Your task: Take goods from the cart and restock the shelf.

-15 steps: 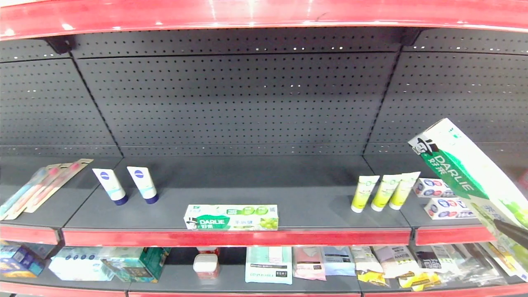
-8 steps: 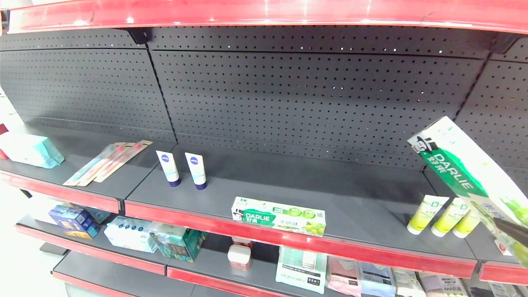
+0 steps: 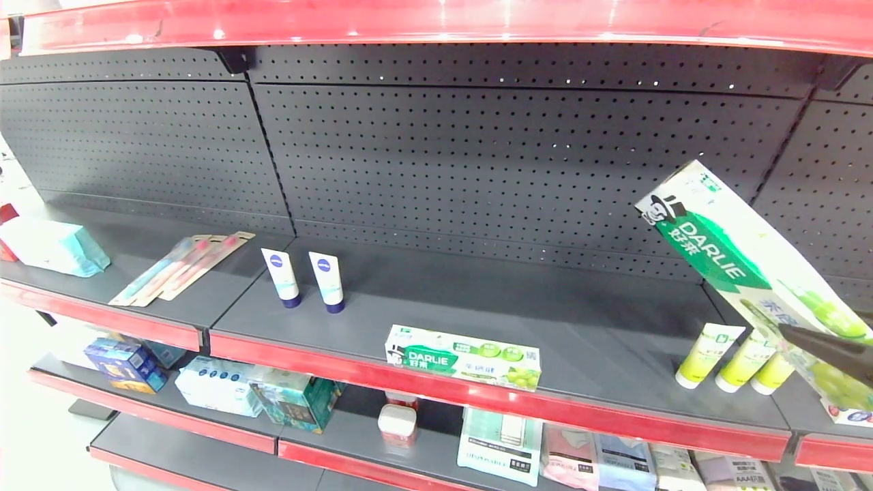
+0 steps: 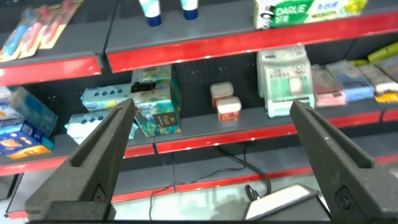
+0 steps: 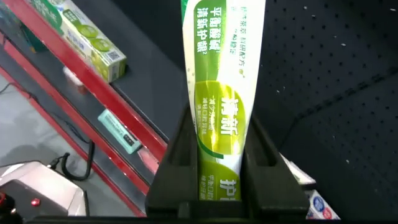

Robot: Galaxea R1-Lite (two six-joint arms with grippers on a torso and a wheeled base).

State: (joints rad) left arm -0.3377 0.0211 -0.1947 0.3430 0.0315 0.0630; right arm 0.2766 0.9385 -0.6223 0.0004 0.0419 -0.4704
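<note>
As the head camera sees it: long green-and-white cardboard toothpaste box (image 3: 740, 269) hangs over the grey red-edged shelf (image 3: 545, 307), right end; long axis slants, logo end up-left.
Left wrist: left gripper (image 4: 211, 109) jaws spread wide, empty.
Right wrist: right gripper (image 5: 221, 134) jaws clamp the box's lower end.

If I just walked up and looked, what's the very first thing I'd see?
Probably the big green-and-white toothpaste box, tilted up in the air on the right and pinched in the right claw. Next you'd spot its twin box lying flat at the front edge of the dark shelf, just above the bright red strip along that edge.
</note>
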